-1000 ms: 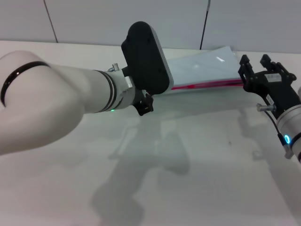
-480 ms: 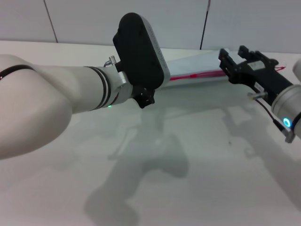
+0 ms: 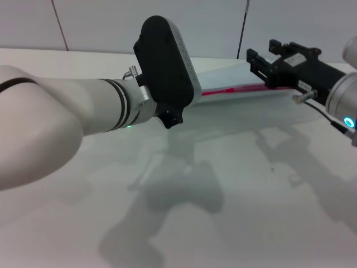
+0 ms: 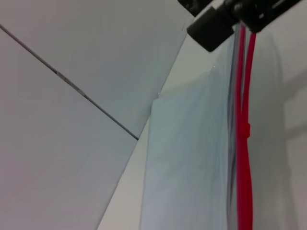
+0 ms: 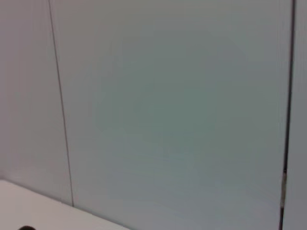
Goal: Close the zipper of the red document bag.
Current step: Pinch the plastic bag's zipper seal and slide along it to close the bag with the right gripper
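The red document bag (image 3: 228,75) is held up at its left end by my left gripper at the back of the white table, pale and translucent. Its zipper (image 3: 234,90) is the red strip along the bag's near long edge. My right gripper (image 3: 261,57) hovers over the bag's right end with its black fingers apart and nothing between them. In the left wrist view the zipper (image 4: 244,163) is one red band up to a small red knot. Beyond the knot it splits into two lines running toward the right gripper (image 4: 201,17). My left arm's black wrist housing (image 3: 166,61) covers the bag's left end and hides that gripper.
A grey panelled wall (image 3: 212,25) rises just behind the bag. The white table (image 3: 234,184) stretches toward me with only arm shadows on it. The right wrist view shows mostly the wall (image 5: 168,105).
My right gripper has swung left and away from me, from beside the bag's right end to above it. The left arm shifted slightly left, then held still.
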`<action>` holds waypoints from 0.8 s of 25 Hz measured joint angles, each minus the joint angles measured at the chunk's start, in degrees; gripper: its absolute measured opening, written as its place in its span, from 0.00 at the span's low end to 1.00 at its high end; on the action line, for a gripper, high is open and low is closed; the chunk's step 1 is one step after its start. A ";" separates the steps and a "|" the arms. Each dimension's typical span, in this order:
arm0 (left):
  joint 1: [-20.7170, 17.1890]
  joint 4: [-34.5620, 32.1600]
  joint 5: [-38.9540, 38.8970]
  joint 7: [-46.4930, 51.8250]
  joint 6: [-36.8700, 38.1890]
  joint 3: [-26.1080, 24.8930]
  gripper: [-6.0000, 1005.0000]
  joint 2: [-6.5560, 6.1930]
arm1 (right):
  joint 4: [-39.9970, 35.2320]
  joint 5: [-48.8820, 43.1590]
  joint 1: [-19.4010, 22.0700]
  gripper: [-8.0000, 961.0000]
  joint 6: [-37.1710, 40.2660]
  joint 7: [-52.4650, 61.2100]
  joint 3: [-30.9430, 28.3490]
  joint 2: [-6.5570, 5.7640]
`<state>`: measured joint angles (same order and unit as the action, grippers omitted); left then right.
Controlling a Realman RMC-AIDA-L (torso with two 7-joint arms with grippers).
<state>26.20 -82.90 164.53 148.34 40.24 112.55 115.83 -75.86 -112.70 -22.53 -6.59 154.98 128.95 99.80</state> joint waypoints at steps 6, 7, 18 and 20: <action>-0.10 -0.25 0.00 -0.12 0.01 -0.14 0.08 -0.19 | -3.78 -8.85 1.70 0.51 15.24 -3.03 -10.28 4.36; -0.10 -0.31 0.00 -0.26 0.01 -0.14 0.08 -0.21 | -4.06 -9.11 1.70 0.51 17.50 -4.48 -11.58 5.24; -0.07 -1.98 0.00 -0.67 1.65 -0.14 0.09 -0.38 | -5.96 -8.86 2.57 0.50 39.29 -29.64 -28.35 16.15; -0.04 -2.33 -0.04 -0.72 2.30 -0.27 0.09 -0.52 | -6.56 -8.90 2.49 0.49 40.62 -31.46 -28.64 15.92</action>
<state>26.16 -85.23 164.49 147.62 42.55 112.27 115.31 -82.42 -121.60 -20.04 34.03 123.52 100.31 115.72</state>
